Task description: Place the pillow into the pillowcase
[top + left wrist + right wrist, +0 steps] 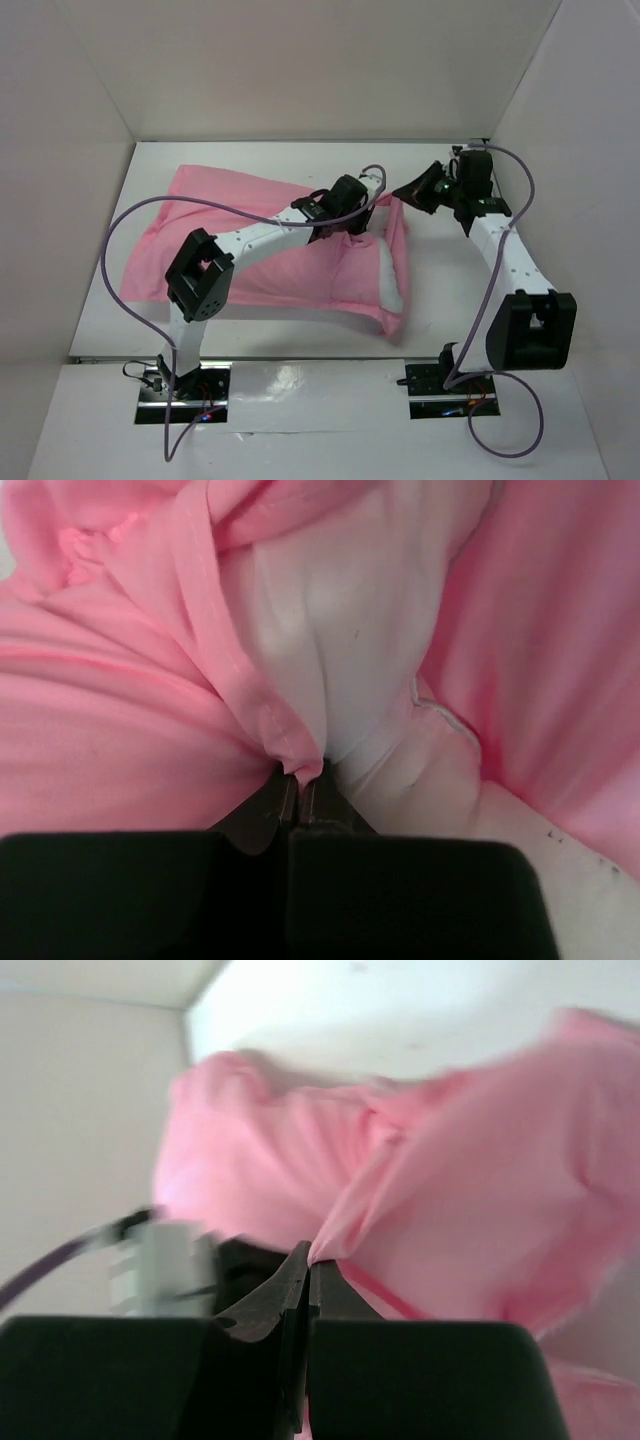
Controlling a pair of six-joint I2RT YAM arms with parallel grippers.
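Overhead view, read from left to right. The pillowcase lies on the white counter, its long axis running from the upper left of the frame toward the centre right. Its open mouth is at the right end.

The left arm reaches across the pink cloth to that mouth. In the left wrist view, the left pincer is pressed together on a folded pink hem, at the lower centre of the frame. The pillow lies straight ahead of the tips and touches the hem. Its white fabric bulges upward and to the right between two pink walls.

Overhead, only a white strip of pillow shows, along the right and lower right edge of the case. We judge the rest to be already inside.

Farther right, the right pincer is likewise closed, pinching a raised fold of pink cloth at the upper right corner of the mouth.

The coming move turns on one relation. The exposed end of the pillow lies between the two pinched points, nearer the left pincer. The hem must therefore travel rightward, along the long axis, over that end.

We can read no brand, label or writing in any view, and no tag is visible.
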